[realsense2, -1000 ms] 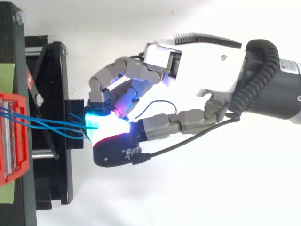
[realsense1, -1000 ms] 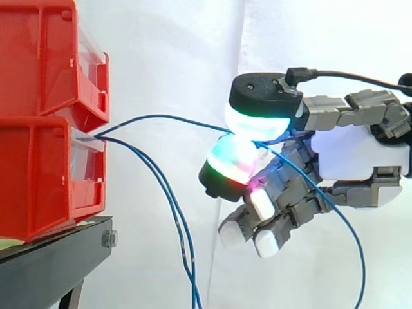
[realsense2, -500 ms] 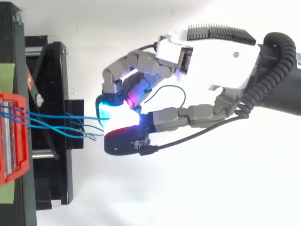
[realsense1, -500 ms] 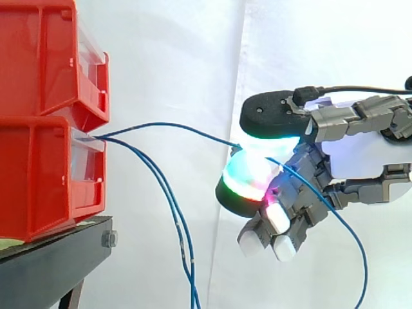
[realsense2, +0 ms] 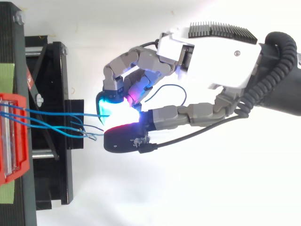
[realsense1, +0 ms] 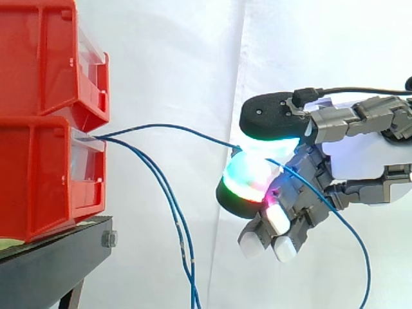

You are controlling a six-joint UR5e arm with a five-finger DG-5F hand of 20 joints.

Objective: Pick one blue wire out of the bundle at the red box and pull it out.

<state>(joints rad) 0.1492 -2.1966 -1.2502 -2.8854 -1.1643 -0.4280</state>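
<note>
- Side view: two red bins are stacked at the left, the upper red bin [realsense1: 38, 58] on the lower red bin [realsense1: 38, 174]. Both are carried on a black stand [realsense1: 58, 257].
- A white curtain [realsense1: 180, 51] is seen behind everything.
- A bundle of blue wires is seen coming out at the front lip of the lower red bin.
- One blue wire [realsense1: 180, 129] is led from there in a shallow arc to the right, up to the hand [realsense1: 360, 161].
- The hand is closed on that blue wire: it is pinched between two glowing fingertips [realsense1: 273, 122], one pad above, one below. The remaining fingers are curled down under the palm.
- Past the pinch, the same wire is draped down in front of the hand toward the lower right.
- The other blue wires [realsense1: 174, 212] are left hanging down from the bin, apart from the hand, and are cut off by the bottom edge.
- Top view: the lower red bin is seen at the left edge, with green tape [realsense2: 7, 73] beside it on the stand.
- The wires are spread rightward from the bin across the stand; the hand is placed to the right of the stand, with its pads closed at the wires' far end.
- Some loose wire ends are seen just beside the pads; it cannot be told whether they are touched.
</note>
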